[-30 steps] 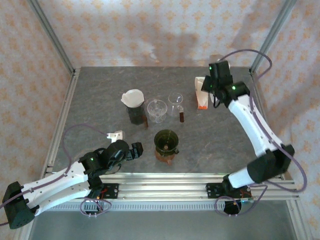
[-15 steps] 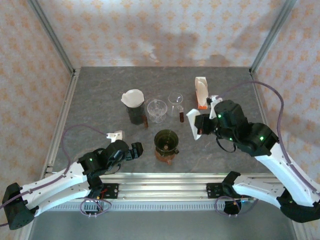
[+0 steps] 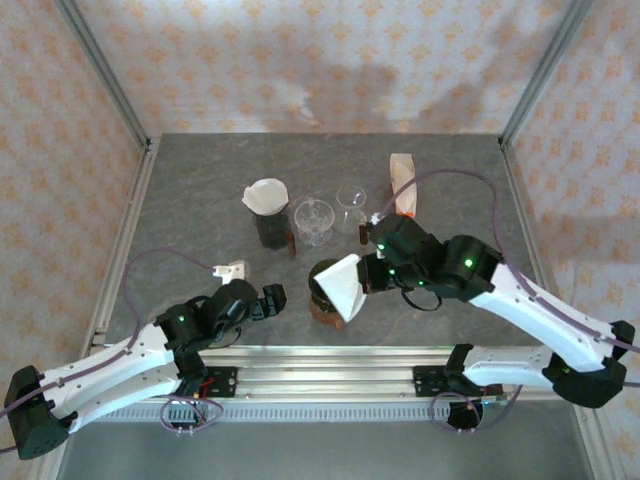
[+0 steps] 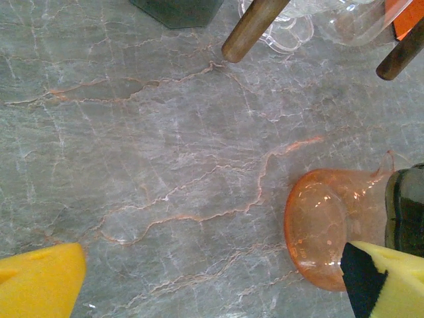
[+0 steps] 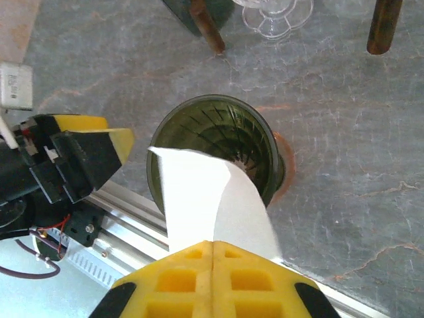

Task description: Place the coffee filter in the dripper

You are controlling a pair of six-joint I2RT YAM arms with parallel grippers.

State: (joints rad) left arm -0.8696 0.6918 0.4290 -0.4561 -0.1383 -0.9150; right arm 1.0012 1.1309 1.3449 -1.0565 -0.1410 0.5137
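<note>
- A white paper coffee filter (image 5: 205, 199), folded flat into a fan shape, hangs over the open mouth of the dripper (image 5: 222, 129). Its free corner reaches across the near rim. It is not seated inside, and whether it touches the rim cannot be told.
- The paper looks thin, light and floppy, so it would likely crease or tear easily. A pinch at one edge, as here, seems the safest hold.
- The right gripper (image 5: 212, 246) has its yellow jaws pressed together on the filter's lower edge.
- The dripper is dark green and ribbed, standing upright on an orange glass server (image 4: 324, 232) on the grey marbled worktop (image 3: 200, 200).
- The left gripper (image 3: 272, 300) sits low, just left of the dripper, jaws spread wide and holding nothing.
- Further back stand a second dripper (image 3: 266, 196) lined with paper, two clear glasses (image 3: 313, 220), and a filter packet (image 3: 403, 185).
</note>
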